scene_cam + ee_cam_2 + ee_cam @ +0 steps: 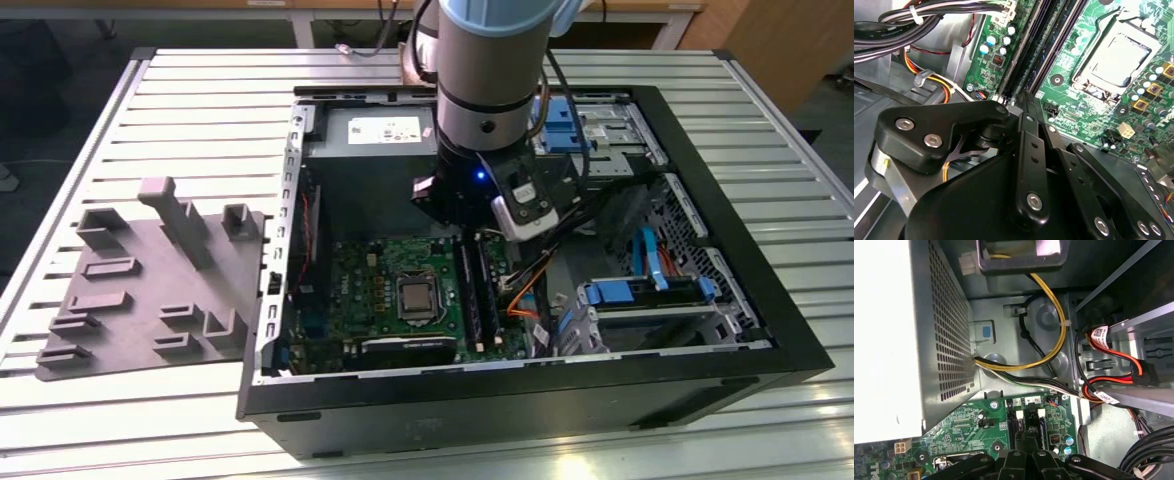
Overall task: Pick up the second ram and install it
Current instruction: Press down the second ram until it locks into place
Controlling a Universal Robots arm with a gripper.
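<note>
Hanging down into the open case (pixel 747 330) at the board's (pixel 360 290) 12 o'clock end: arm with gripper (pixel 463 228). Gripper tip low over the far end of the slot rows (pixel 477 295), seen close in both wrist views (pixel 1023 97) (pixel 1026 452). Spread or clamped: shut on nothing.

Second ram (pixel 1046 47): taken as the dark thin strip lying along the slot rows, starting right at the gripper tip and running away from it. Seated or only resting: cannot tell.

Edges and room, exterior view, clock centred on the slots:
- 9 o'clock: CPU socket (pixel 416 297), flat, low, open space above.
- 12 o'clock: power supply (pixel 380 130), its perforated wall (pixel 949 335) just beside the arm.
- 3 o'clock: orange cables (pixel 523 290) close to the slots, touching or not unclear; blue-tabbed drive bays (pixel 641 292) beyond.
- 6 o'clock: black case rim (pixel 507 385).

Yellow cable (pixel 1054 325) looping across the case floor near the board's edge, black cable bundle (pixel 929 22) close beside the gripper housing.

Outside the case at 9 o'clock, well apart: grey foam tray (pixel 147 290) on the slatted table (pixel 200 110).
</note>
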